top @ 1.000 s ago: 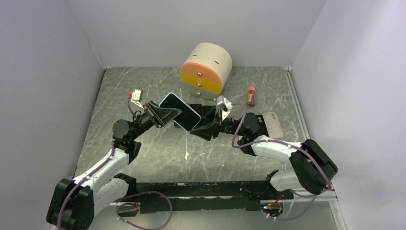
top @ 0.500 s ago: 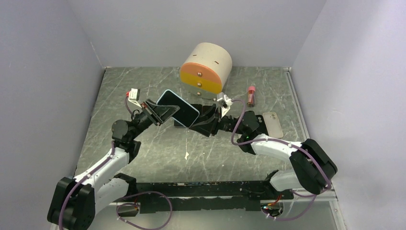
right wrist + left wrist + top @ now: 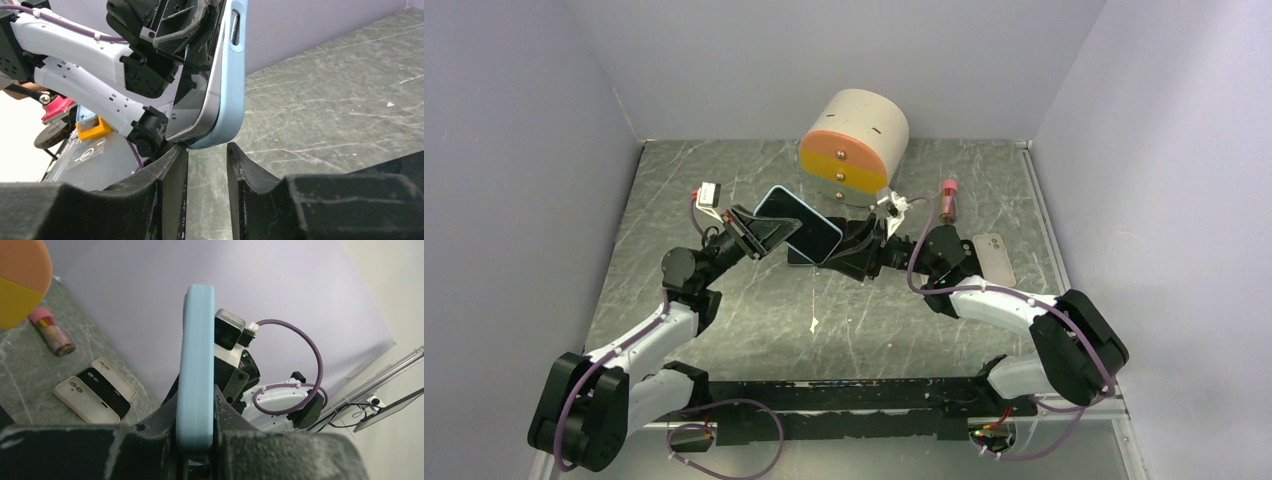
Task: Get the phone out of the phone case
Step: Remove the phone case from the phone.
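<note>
1. While left fingers (image 3: 150,445) pinch the light-blue soft phone case (image 3: 197,365), it hangs over the tabletop (image 3: 724,320), just in front of the round beige drawer unit (image 3: 856,145).
2. Silver-edged dark phone (image 3: 192,107) sits in it.
3. Right fingers (image 3: 167,185) slightly spread, just under its lower corner.

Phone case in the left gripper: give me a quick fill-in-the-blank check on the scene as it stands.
The left gripper is shut on a light ___ phone case. The right gripper sits just under the case's corner, its jaws ___. ___ spare cases lie flat on the table.
Missing words: blue; open; three.
</note>
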`<move>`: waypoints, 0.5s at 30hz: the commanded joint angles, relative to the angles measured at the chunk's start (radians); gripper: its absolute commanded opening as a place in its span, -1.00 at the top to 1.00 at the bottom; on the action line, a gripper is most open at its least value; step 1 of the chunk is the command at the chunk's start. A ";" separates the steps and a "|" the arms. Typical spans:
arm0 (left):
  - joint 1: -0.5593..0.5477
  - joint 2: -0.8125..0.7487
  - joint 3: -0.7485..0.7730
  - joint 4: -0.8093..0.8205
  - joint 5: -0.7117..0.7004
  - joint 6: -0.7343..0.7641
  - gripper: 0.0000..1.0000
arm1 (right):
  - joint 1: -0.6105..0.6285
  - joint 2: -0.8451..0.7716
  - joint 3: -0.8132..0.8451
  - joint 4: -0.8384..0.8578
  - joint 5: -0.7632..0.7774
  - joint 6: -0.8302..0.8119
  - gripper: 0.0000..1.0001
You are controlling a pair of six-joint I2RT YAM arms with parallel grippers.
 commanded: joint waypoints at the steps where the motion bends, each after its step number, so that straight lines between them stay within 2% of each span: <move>1: -0.031 -0.024 0.033 0.068 0.191 -0.048 0.95 | -0.048 -0.017 0.073 0.050 0.134 0.018 0.27; 8: -0.032 -0.023 0.043 0.044 0.233 -0.034 0.95 | -0.070 -0.014 0.103 0.045 0.132 0.029 0.29; 15: -0.033 0.005 0.049 0.056 0.260 -0.036 0.95 | -0.070 -0.001 0.134 0.056 0.039 0.031 0.29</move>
